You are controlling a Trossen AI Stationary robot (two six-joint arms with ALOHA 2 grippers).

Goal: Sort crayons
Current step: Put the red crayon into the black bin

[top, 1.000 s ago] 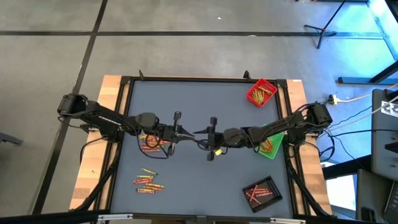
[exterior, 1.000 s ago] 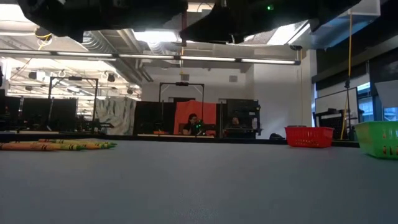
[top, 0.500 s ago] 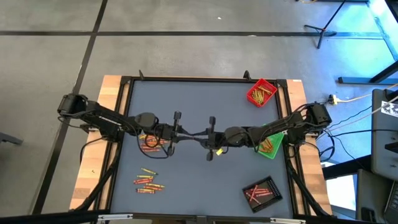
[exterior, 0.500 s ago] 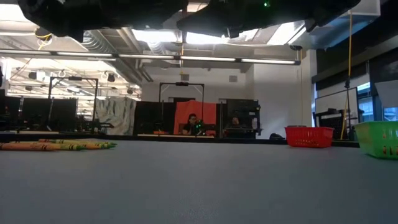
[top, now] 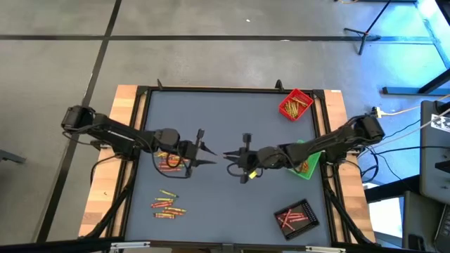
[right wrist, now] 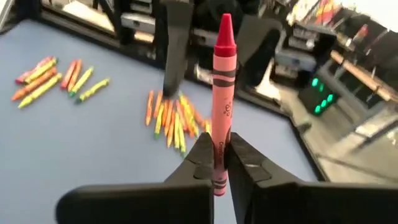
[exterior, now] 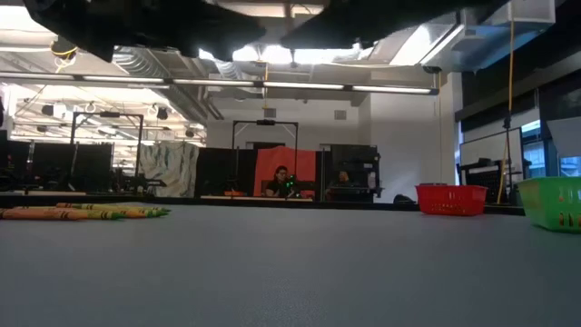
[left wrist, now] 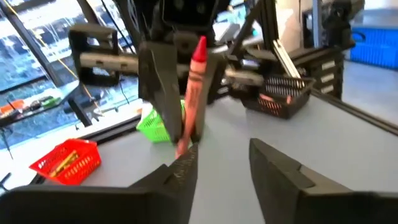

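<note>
Red crayon held by right gripper above table centre

The right gripper (right wrist: pixel 219 163) clamped a red crayon (right wrist: pixel 221 118) upright; the left gripper (left wrist: pixel 224 167), fingers spread and empty, faced it closely. Loose crayons (top: pixel 169 204) lay on the table (top: pixel 225 119).

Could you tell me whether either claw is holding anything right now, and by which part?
The right claw holds a red crayon by its lower end, tip pointing up. The left claw is open and holds nothing.
</note>
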